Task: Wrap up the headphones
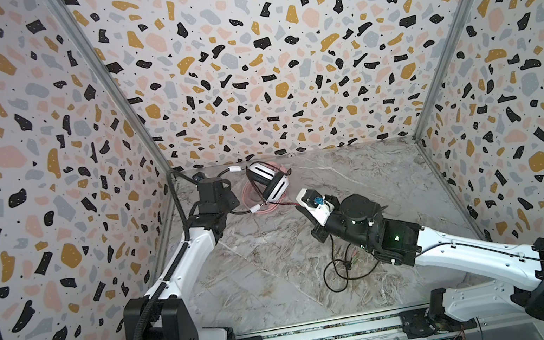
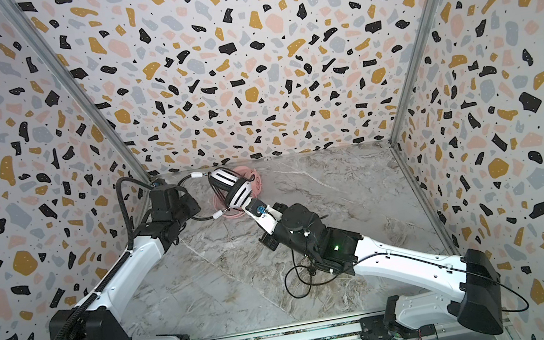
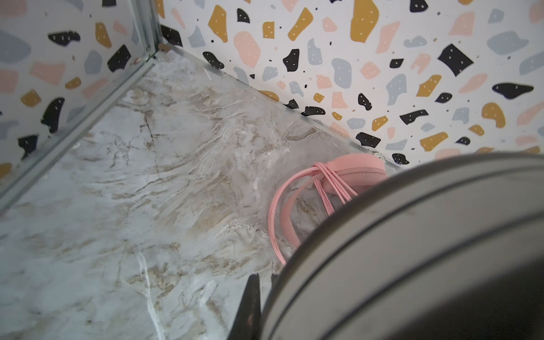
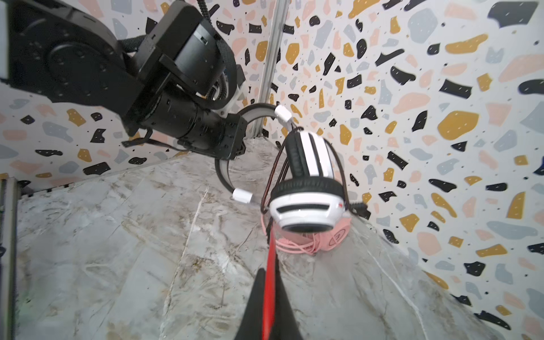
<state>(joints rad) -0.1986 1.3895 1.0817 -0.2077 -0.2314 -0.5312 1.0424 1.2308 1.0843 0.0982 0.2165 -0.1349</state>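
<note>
Wrapping, part done. The pink headset [image 4: 332,238] lies beyond your right gripper [image 4: 269,297], its cord already bundled round it. The white-and-black headset [image 1: 274,185] hangs just ahead of that gripper, with a few turns round its cups. The slack tail [image 1: 338,271] behind the gripper probably remains to be wound. Your right gripper is clenched on the taut cable [image 4: 272,256], and your left gripper [image 4: 234,144] is clamped on the headband [image 4: 223,173].

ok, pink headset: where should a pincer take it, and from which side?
Probably the pink headband: a thin open arc, free of the wound cable and ear cup. Come from above, at the arc's left in both top views; the back wall sits close behind and the white-and-black headset overhangs the cups.
</note>
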